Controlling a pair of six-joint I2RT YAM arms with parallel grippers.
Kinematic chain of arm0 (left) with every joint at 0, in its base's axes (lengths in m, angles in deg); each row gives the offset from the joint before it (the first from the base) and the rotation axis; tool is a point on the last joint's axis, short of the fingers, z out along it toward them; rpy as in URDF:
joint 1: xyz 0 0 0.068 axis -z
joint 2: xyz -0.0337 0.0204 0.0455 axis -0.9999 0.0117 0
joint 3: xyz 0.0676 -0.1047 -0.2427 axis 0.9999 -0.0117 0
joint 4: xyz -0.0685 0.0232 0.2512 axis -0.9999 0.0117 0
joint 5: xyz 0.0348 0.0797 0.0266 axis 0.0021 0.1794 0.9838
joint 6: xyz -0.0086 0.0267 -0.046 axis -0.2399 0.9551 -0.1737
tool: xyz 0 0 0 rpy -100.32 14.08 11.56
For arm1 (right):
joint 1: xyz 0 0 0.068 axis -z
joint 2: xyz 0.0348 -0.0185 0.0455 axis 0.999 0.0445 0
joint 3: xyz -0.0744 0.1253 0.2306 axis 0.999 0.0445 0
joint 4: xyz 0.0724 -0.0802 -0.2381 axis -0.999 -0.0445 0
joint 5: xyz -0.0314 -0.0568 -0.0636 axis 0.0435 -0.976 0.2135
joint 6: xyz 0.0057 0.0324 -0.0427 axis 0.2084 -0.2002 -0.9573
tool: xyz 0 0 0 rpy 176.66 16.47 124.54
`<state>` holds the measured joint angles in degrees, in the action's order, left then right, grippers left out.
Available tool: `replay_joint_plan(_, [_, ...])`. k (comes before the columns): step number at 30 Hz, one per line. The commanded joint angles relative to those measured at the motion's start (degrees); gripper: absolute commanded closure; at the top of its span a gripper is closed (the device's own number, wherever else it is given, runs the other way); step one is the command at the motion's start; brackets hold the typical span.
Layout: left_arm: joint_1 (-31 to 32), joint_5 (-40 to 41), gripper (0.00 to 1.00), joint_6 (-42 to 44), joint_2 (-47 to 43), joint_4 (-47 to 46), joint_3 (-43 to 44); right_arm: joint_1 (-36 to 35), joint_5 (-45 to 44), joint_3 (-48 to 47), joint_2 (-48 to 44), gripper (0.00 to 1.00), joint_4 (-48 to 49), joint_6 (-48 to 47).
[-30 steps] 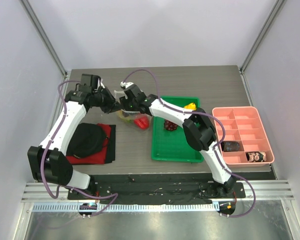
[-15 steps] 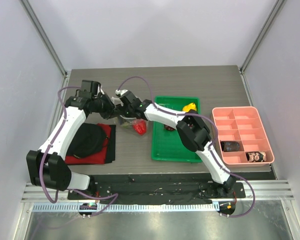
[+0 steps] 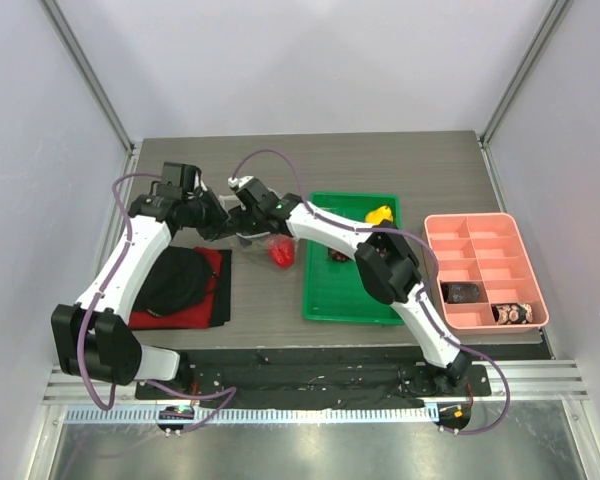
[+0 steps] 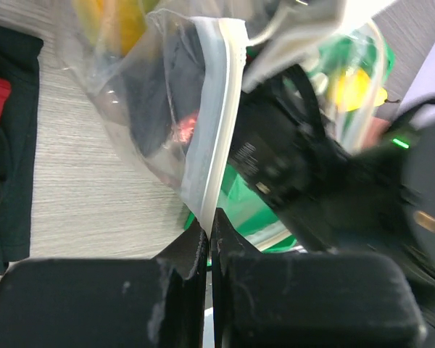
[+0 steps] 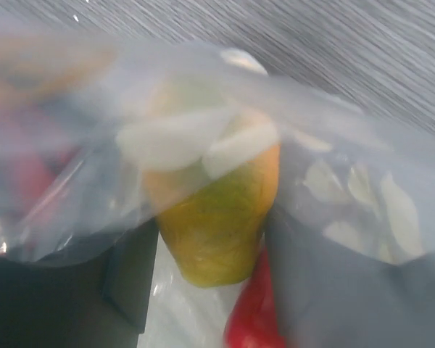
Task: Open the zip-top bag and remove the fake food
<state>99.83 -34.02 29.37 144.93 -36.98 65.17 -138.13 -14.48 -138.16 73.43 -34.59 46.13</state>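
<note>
The zip-top bag (image 3: 261, 240), clear with white dots, hangs between my two grippers left of the green tray. My left gripper (image 3: 218, 222) is shut on its zip strip edge (image 4: 216, 145), and its jaws (image 4: 209, 223) pinch the strip's lower end. My right gripper (image 3: 248, 216) is inside the bag's mouth. In the right wrist view its fingers (image 5: 130, 275) press both sides of a yellow-green food piece (image 5: 217, 210), with a glossy red piece (image 5: 255, 319) just below. The red piece also shows through the bag (image 3: 280, 252). A yellow piece (image 3: 380, 213) and a dark red grape cluster (image 3: 337, 253) lie in the tray.
The green tray (image 3: 352, 300) lies right of the bag, under my right arm. A pink divided tray (image 3: 485, 225) with small dark lumps stands at the right. A black item on a red cloth (image 3: 176, 282) lies left, beside my left arm.
My right gripper is still inside the bag's mouth. The bag and the red piece have barely shifted. My left gripper keeps its hold on the zip edge.
</note>
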Motion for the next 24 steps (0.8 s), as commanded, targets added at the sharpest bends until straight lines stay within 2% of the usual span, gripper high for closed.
replay_joint_plan(1, [0.1,1.6,1.0,2.7,0.8,-0.3,1.9,0.0,-3.5,-5.5,-8.9,0.84,-7.8,0.2])
replay_joint_plan(6, [0.1,3.3,1.0,4.2,2.7,-0.2,3.4,0.8,-2.7,-8.1,-12.4,0.86,-14.8,5.0])
replay_joint_plan(13, [0.1,3.1,1.0,4.2,4.9,-0.7,5.9,2.2,7.2,-14.2,-14.8,0.92,-20.1,10.2])
replay_joint_plan(17, [0.0,4.6,1.0,3.9,5.2,-0.4,7.7,3.4,13.3,-12.7,-17.4,0.95,-22.3,13.2])
replay_joint_plan(23, [-0.1,6.1,1.0,3.2,4.6,-0.9,9.3,4.5,13.7,-6.4,-22.3,0.98,-24.4,11.9])
replay_joint_plan(24, [-0.1,6.0,1.0,3.1,4.8,-1.0,9.5,4.4,17.3,-5.9,-22.6,0.99,-24.5,11.7])
